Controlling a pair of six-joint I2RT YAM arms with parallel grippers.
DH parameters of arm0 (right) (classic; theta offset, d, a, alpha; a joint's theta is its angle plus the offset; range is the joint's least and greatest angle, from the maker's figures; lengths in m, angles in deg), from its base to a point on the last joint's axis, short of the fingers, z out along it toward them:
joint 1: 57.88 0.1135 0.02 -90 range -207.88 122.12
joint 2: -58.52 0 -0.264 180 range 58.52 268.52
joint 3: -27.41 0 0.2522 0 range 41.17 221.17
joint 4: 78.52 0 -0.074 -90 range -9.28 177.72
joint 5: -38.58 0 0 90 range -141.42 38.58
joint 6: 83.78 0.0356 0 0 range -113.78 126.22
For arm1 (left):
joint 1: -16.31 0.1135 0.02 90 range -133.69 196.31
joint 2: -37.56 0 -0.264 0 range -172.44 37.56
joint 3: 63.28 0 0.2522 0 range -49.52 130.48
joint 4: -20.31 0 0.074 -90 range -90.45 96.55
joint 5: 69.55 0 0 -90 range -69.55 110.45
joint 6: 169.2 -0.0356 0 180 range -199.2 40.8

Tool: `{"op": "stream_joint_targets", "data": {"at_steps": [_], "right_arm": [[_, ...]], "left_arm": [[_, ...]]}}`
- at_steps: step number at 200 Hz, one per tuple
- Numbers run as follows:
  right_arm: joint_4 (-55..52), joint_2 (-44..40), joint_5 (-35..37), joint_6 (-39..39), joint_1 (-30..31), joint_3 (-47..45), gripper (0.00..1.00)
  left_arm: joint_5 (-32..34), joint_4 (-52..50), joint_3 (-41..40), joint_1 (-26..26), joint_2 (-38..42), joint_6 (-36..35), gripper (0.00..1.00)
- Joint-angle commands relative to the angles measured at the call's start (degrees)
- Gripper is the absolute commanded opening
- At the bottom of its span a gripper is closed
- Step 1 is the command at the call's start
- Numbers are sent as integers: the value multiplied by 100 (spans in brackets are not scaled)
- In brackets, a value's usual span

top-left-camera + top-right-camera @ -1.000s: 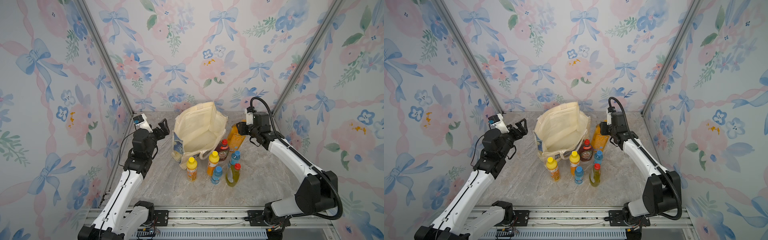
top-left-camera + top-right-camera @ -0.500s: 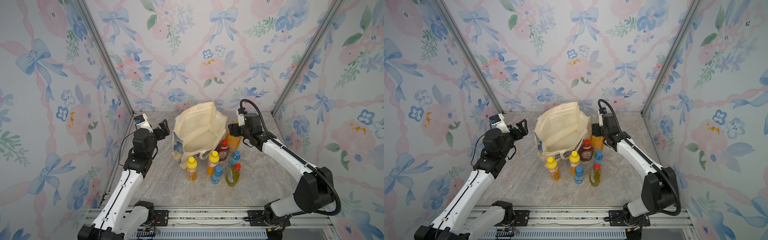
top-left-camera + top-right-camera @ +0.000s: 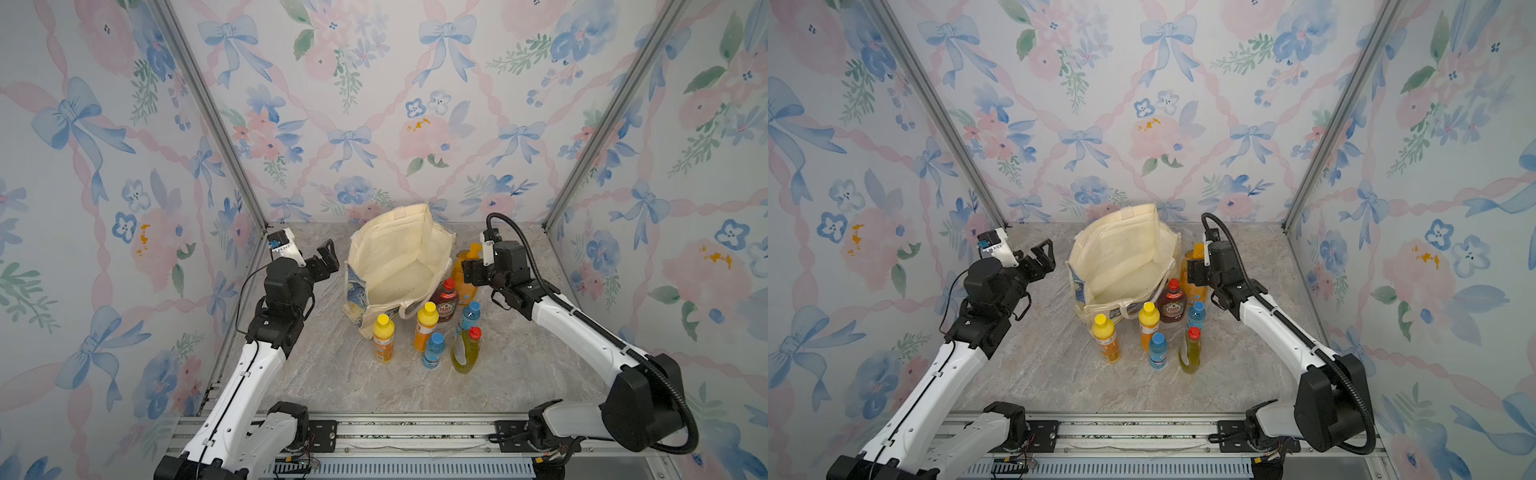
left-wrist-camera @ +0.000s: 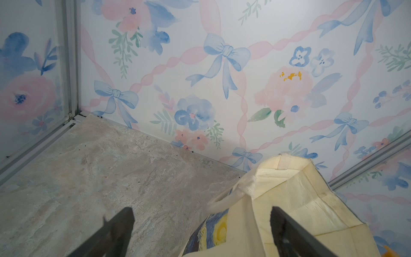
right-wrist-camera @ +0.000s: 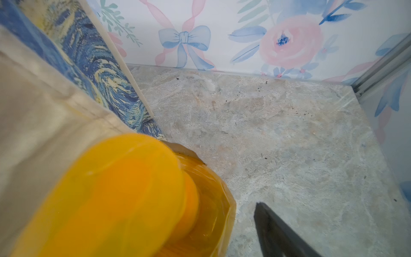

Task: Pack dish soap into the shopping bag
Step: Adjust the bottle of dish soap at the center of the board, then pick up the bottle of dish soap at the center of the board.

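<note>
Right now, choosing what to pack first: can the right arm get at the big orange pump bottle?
Probably yes: the open right gripper is at the big orange pump bottle, with nothing in between.

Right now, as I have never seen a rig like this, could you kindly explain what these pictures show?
This is a robot with two arms on a marble-look table. Two pictures look down on the whole scene from a camera head above. The other two come from a camera on each wrist.

A cream shopping bag stands open at the back, and nothing shows inside it. Beside it stand the big orange pump bottle and six smaller bottles, such as the yellow-green one.

The left gripper hovers open beside the bag and holds nothing. The right gripper is open around the pump bottle's top, not clamped on it.
</note>
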Motion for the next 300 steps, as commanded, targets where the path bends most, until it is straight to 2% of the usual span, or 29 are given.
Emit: {"op": "stream_joint_targets", "data": {"at_steps": [1,63,102,135,208,263,300], "right_arm": [[544,113,21,71,62,-172,84],[1025,528,48,-66,59,-4,78],[1093,625,29,-256,69,-5,67],[1332,582,80,-529,70,-155,74],[1888,504,-82,-858,69,-372,79],[2341,376,-313,-1102,67,-729,53],[2329,266,-381,-1215,53,-822,31]], "left_arm": [[55,-1,114,-13,33,-112,98],[15,-76,186,-14,25,-111,98],[-192,-367,473,-15,-145,-109,98],[-543,-582,776,-15,-416,-181,98],[-1078,-782,1297,-65,-933,-355,98],[-1178,-911,1658,-218,-1326,-421,98],[-1120,-907,1816,-295,-1592,-505,98]]}}
